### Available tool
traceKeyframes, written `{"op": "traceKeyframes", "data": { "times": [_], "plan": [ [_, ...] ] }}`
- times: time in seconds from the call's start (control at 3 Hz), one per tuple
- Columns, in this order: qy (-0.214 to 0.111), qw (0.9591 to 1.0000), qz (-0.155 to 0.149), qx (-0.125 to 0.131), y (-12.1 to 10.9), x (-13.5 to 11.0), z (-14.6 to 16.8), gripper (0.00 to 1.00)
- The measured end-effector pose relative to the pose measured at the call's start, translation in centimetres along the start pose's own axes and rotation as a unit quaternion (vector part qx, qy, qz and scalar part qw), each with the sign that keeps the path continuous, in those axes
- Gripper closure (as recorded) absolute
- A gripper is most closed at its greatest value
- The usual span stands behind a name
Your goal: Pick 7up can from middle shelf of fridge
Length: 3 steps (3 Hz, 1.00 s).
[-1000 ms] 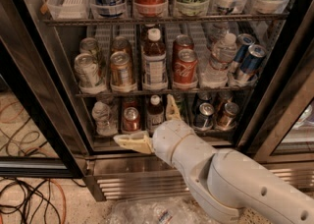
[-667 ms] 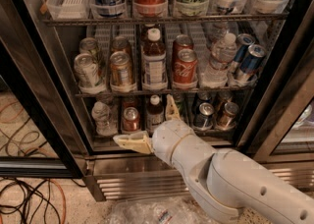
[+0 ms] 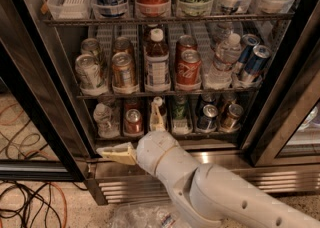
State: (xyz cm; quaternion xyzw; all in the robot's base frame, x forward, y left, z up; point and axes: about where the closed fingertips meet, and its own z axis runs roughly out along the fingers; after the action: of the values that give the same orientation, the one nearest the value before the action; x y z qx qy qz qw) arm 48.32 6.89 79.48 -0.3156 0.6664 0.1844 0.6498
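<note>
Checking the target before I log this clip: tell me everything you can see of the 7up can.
The 7up can is pale green and white metal with a shiny silver top. It stands upright at the front left of the middle shelf, in a clear tray, beside a copper can. Nothing grips it: the gripper hangs open lower down, before the bottom shelf.

Lower-shelf bottle (image 3: 158,105) perhaps half-hidden behind gripper (image 3: 137,137)
</note>
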Motion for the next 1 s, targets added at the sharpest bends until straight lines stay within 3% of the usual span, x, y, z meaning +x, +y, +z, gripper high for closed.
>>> {"op": "traceKeyframes", "data": {
  "times": [0.67, 1.0],
  "plan": [
    [-0.063, 0.9972, 0.023, 0.032, 3.3, -3.6, 1.3, 0.0],
    [-0.077, 0.996, 0.037, 0.027, 4.5, -5.2, 2.1, 0.0]
  ]
}}
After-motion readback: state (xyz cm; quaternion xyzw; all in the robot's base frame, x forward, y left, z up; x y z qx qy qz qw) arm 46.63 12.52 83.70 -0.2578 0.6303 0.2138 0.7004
